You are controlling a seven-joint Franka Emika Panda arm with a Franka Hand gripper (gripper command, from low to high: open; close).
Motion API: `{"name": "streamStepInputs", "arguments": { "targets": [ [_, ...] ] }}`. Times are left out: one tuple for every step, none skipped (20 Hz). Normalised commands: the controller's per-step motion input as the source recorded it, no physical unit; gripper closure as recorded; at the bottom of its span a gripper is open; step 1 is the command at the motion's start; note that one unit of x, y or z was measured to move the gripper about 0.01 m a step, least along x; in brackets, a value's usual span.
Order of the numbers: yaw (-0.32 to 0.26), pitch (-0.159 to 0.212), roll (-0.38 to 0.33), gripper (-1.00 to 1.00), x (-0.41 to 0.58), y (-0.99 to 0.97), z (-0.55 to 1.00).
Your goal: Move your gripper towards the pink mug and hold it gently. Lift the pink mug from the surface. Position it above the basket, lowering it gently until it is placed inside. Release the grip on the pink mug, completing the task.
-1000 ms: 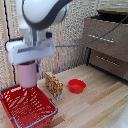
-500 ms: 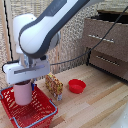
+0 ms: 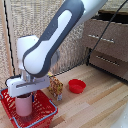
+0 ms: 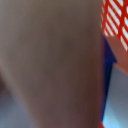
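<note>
The pink mug (image 3: 23, 105) hangs upright inside the red wire basket (image 3: 44, 111) at the exterior view's lower left, its lower part in front of the far mesh. My gripper (image 3: 23, 95), a white block at the arm's end, sits right on top of the mug with its fingers astride the mug's wall at the rim, shut on it. In the wrist view the mug's pinkish-brown side (image 4: 50, 60) fills almost the whole picture, with a blue fingertip (image 4: 109, 65) against it and the basket's red mesh (image 4: 116, 20) beyond.
A shallow red bowl (image 3: 77, 86) lies on the wooden floor to the exterior view's right of the basket. A small patterned box (image 3: 56, 87) stands between them. A wooden drawer unit (image 3: 107, 47) is at the back right; a light curtain covers the back wall.
The arm has come down with the mug: it hung above the basket a second ago and now hangs low inside it.
</note>
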Motion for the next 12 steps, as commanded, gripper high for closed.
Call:
{"name": "streamStepInputs", "arguments": {
  "targets": [
    [0.042, -0.19, -0.165, -1.0, -0.069, 0.13, -0.05],
    [0.019, -0.206, -0.133, -1.0, -0.111, 0.16, -0.03],
    [0.005, -0.201, -0.111, -1.0, -0.106, 0.21, -0.02],
    [0.0, -0.195, -0.101, -1.0, -0.12, 0.26, -0.03],
    [0.0, -0.191, -0.105, -1.0, -0.154, 0.28, -0.03],
    [0.0, -0.185, -0.119, -1.0, -0.154, 0.3, 0.0],
    [0.0, -0.179, -0.118, -1.0, -0.151, 0.28, 0.0],
    [-0.004, -0.164, -0.11, -1.0, -0.117, 0.27, 0.0],
    [-0.021, -0.141, -0.079, -1.0, -0.071, 0.22, 0.03],
    [-0.034, -0.087, -0.047, -1.0, 0.0, 0.17, 0.15],
    [-0.023, -0.018, -0.006, -1.0, 0.04, 0.03, 0.27],
    [0.0, 0.009, 0.012, -1.0, 0.103, -0.02, 0.4]
  ]
}}
